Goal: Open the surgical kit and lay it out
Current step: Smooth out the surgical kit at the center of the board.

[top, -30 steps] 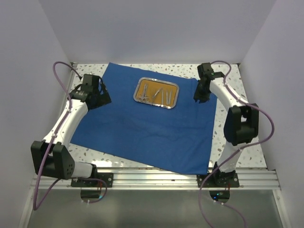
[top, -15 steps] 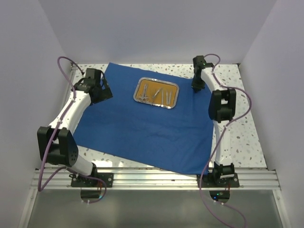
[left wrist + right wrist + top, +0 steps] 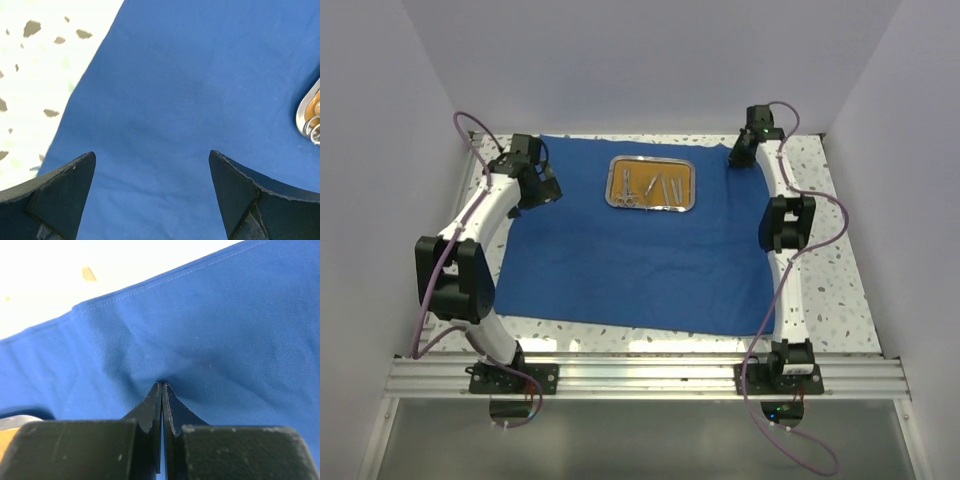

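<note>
Here, right pincer [image 3: 162, 386] pinches the woven blue cloth [image 3: 225, 315]; left pincer [image 3: 151, 154] gapes, empty.

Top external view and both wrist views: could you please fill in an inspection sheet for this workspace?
Surface: speckled table, mostly covered by the cloth.
Job's things: blue cloth spread out flat; steel tray on its far half, holding silver instruments.
Clutter: nothing seen.
Grippers: left gripper open over the cloth near its left edge; right gripper shut on the cloth near its far right corner.
Cables: purple cables loop beside both arms, none across the tray.
Surroundings: white walls on three sides; metal rail at the near edge.
</note>
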Robot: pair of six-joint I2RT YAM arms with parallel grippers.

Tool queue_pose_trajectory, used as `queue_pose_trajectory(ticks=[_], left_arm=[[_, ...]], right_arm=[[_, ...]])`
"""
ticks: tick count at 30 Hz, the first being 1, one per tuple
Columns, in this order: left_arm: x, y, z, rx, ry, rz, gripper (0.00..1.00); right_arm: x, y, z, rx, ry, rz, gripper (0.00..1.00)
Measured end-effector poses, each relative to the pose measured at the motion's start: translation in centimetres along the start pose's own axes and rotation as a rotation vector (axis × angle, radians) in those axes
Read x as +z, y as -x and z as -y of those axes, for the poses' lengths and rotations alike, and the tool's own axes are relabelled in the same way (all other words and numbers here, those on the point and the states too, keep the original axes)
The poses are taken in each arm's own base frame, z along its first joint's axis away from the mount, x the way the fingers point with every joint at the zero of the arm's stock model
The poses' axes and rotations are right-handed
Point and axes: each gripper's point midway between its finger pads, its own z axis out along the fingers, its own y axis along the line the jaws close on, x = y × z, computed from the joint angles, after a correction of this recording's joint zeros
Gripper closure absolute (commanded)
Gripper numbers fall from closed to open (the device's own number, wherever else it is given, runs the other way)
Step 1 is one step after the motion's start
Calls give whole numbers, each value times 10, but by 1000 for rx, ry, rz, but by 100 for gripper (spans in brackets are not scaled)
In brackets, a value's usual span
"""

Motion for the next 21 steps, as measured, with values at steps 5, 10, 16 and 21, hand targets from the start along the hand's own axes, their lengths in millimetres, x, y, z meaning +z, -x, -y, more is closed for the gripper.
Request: queue_pose_trajectory(ticks=[5,10,16,21], left_arm=[[16,19,17,-10,-5,8,1],[39,45,40,1,-22,37,1],[73,49,51,59,-16,34,1],[112,31,49,126,2,-14,1]], right_arm=[[18,22,-24,64,179,66,77],[13,33,-44,75,303,83,35],[-12,30,-31,91,296,35,30],[-96,59,-13,101,282,96,30]])
